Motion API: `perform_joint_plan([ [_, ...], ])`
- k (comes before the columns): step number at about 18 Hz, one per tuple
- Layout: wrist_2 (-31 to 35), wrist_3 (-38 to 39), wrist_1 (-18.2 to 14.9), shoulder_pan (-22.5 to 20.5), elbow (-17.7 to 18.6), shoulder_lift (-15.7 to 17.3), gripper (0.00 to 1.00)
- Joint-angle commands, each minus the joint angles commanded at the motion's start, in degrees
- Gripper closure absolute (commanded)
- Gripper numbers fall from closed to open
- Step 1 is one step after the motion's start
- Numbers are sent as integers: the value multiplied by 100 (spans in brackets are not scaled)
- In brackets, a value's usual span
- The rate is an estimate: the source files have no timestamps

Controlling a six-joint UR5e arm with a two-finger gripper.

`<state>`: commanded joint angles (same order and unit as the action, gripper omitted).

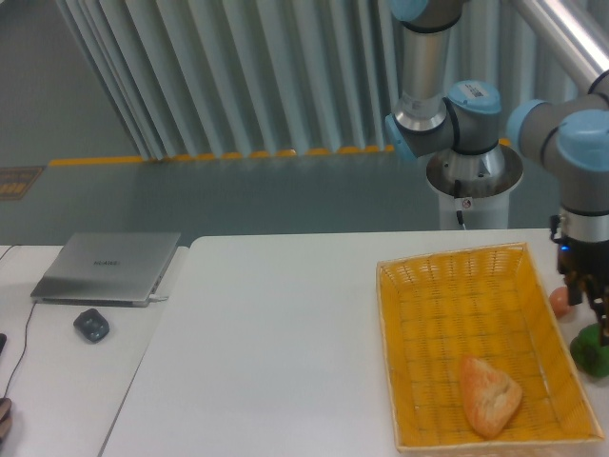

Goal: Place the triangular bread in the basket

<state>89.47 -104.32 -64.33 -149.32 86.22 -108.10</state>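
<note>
Gripper [598,319] hangs at the frame's right edge, empty, opening unclear, bread [489,394] front-middle inside the basket [409,352].

pincer [599,319] cropped by right edge, state unclear

A white table [276,324] carried everything. The yellow-orange basket [419,286] sat toward its right side, reaching almost to the front edge. Just beyond the basket's right wall, near the table's right edge, lay a small reddish fruit [559,302] and, in front of it, a green pepper [590,352]. A second, lower white surface [57,381] adjoined on the left, bearing a closed grey laptop [107,267] and a small dark object [91,325] by its front.
</note>
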Motion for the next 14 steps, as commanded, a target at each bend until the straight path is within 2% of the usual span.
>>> perform_joint_plan([
  [6, 18, -685, -123, -474, -35, -140, 0],
  [11, -79, -844, -755, -625, -325, -220, 0],
  [14, -53, -844, -862, -686, -343, -185, 0],
])
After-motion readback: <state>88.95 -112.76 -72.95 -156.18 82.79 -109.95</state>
